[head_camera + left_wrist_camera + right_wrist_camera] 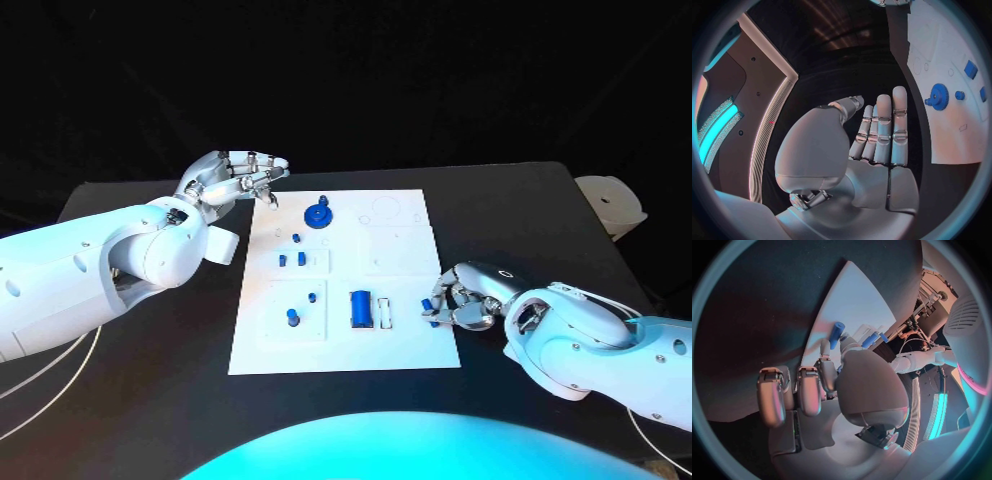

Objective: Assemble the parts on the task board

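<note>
The board (397, 345) sits mid-table, so everything's placed off that. Left hand (235, 179) hangs just off the board's far left corner, fingers loosely curled, nothing in it. Right hand (459, 297) is at the board's right edge, near end, fingers curled in around a small blue peg (428, 304) at its fingertips. On the board: a gear (317, 214) near the far edge, and a blue block (361, 308) toward the near end.
</note>
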You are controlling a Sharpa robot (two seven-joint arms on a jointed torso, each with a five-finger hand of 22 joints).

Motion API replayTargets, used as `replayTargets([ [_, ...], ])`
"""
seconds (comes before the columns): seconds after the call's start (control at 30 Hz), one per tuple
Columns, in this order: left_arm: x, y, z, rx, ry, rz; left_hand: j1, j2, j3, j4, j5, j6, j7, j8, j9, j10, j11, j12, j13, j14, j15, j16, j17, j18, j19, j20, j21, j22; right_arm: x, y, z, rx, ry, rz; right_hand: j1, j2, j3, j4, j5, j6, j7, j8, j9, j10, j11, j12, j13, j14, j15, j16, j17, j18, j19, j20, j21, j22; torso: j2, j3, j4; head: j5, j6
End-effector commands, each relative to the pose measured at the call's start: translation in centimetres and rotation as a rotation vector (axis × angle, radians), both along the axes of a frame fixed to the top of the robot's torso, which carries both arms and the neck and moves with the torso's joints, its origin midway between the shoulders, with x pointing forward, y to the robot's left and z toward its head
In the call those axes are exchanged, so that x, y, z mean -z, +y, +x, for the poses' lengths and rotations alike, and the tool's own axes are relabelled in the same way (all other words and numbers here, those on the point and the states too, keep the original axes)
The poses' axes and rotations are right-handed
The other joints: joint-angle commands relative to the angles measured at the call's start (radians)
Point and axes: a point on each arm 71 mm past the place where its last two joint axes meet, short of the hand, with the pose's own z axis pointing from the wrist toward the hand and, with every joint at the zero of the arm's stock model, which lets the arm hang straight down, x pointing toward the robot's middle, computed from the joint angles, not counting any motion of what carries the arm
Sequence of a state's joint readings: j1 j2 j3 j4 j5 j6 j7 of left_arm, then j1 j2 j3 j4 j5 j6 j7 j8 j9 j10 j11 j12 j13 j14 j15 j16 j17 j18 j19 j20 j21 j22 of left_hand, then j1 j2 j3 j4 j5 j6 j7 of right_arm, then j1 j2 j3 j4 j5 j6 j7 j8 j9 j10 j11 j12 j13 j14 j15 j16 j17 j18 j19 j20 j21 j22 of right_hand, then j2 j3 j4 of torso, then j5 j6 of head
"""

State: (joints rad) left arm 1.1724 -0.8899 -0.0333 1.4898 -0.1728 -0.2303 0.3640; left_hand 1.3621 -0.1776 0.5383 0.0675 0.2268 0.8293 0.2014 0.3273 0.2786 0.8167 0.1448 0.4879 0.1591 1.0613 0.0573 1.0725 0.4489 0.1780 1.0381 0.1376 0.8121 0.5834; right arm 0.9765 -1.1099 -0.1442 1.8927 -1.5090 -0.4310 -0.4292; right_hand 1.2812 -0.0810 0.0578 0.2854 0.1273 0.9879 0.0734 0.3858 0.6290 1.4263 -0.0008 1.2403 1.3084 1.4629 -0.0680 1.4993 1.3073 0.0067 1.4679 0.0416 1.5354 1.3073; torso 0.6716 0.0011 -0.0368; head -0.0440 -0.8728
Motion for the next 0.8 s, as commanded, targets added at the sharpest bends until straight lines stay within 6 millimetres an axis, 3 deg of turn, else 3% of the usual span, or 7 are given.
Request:
replayTargets([
  [0.03,-0.1,-0.2,-0.1,0.012,-0.002,-0.011,0.005,0.008,0.001,-0.005,0.006,-0.002,0.001,0.005,0.002,-0.007,-0.001,0.003,-0.001,-0.008,0.002,0.001,-0.002,0.007,0.001,0.005,-0.004,-0.001,1.0,0.2,-0.7,-0.046,0.049,-0.089,0.017,-0.006,0.003,-0.008,-0.005,0.01,-0.003,-0.004,-0.005,0.005,-0.003,0.006,0.037,0.077,0.002,0.003,0.109,0.0,0.089,0.005,0.005,0.254,-0.001,0.0001,-0.0008,0.001,0.0],
  [0.3,-0.1,-0.1,-0.1,0.011,-0.002,-0.01,0.005,0.008,0.001,-0.005,0.006,-0.002,0.001,0.005,0.002,-0.007,-0.001,0.003,-0.001,-0.008,0.002,0.001,-0.002,0.007,0.001,0.005,-0.004,-0.001,1.2,0.7,-1.0,-0.088,0.036,-0.139,0.081,-0.02,0.019,-0.026,-0.007,0.022,-0.008,-0.006,-0.009,0.005,-0.009,0.005,0.039,0.078,-0.003,0.004,0.111,-0.001,0.092,0.0,0.01,0.256,-0.001,-0.0005,0.0006,0.001,0.0],
  [0.47,-0.1,-0.1,-0.1,0.01,-0.002,-0.01,0.005,0.009,0.001,-0.005,0.006,-0.002,0.001,0.006,0.002,-0.008,-0.001,0.004,-0.001,-0.008,0.002,0.001,-0.002,0.007,0.001,0.005,-0.004,-0.001,1.2,0.9,-1.1,-0.109,0.025,-0.17,0.119,-0.028,0.037,-0.036,-0.03,0.026,-0.009,-0.011,-0.014,0.003,-0.01,0.001,0.037,0.078,-0.004,0.004,0.112,-0.001,0.092,-0.001,0.011,0.256,0.0,-0.0004,0.0004,0.002,0.0],
  [0.63,-0.1,0.0,-0.1,0.009,-0.002,-0.01,0.005,0.009,0.001,-0.005,0.006,-0.002,0.001,0.006,0.002,-0.008,-0.001,0.004,-0.001,-0.008,0.002,0.001,-0.002,0.007,0.001,0.005,-0.004,-0.001,1.0,1.1,-1.1,-0.103,0.002,-0.173,0.193,-0.01,0.136,-0.055,0.002,0.037,-0.016,-0.022,-0.027,0.001,-0.017,0.0,0.039,0.078,-0.01,0.003,0.112,-0.002,0.093,-0.007,0.013,0.257,-0.001,-0.0007,0.0001,0.001,0.0],
  [0.7,-0.1,0.0,-0.1,0.009,-0.002,-0.01,0.005,0.009,0.001,-0.005,0.006,-0.002,0.001,0.006,0.002,-0.008,-0.001,0.004,-0.001,-0.008,0.002,0.001,-0.002,0.007,0.001,0.005,-0.004,-0.001,0.9,1.2,-1.1,-0.096,-0.01,-0.165,0.198,-0.012,0.197,-0.058,0.059,0.039,-0.019,-0.023,-0.028,0.003,-0.02,0.0,0.04,0.078,-0.012,0.004,0.115,-0.003,0.095,-0.009,0.016,0.258,-0.001,-0.0005,0.0004,0.001,0.0],
  [0.8,-0.1,-0.1,-0.1,0.01,-0.002,-0.01,0.006,0.009,0.002,-0.006,0.006,-0.001,0.001,0.006,0.002,-0.008,-0.002,0.004,-0.001,-0.008,0.002,0.002,-0.002,0.007,0.001,0.004,-0.003,0.0,0.7,1.4,-1.1,-0.088,-0.023,-0.151,0.181,-0.033,0.298,-0.07,0.094,0.031,-0.018,-0.012,-0.015,0.006,-0.021,-0.003,0.038,0.079,-0.012,0.004,0.117,-0.003,0.096,-0.011,0.02,0.259,-0.001,-0.0007,0.0005,0.003,0.0],
])
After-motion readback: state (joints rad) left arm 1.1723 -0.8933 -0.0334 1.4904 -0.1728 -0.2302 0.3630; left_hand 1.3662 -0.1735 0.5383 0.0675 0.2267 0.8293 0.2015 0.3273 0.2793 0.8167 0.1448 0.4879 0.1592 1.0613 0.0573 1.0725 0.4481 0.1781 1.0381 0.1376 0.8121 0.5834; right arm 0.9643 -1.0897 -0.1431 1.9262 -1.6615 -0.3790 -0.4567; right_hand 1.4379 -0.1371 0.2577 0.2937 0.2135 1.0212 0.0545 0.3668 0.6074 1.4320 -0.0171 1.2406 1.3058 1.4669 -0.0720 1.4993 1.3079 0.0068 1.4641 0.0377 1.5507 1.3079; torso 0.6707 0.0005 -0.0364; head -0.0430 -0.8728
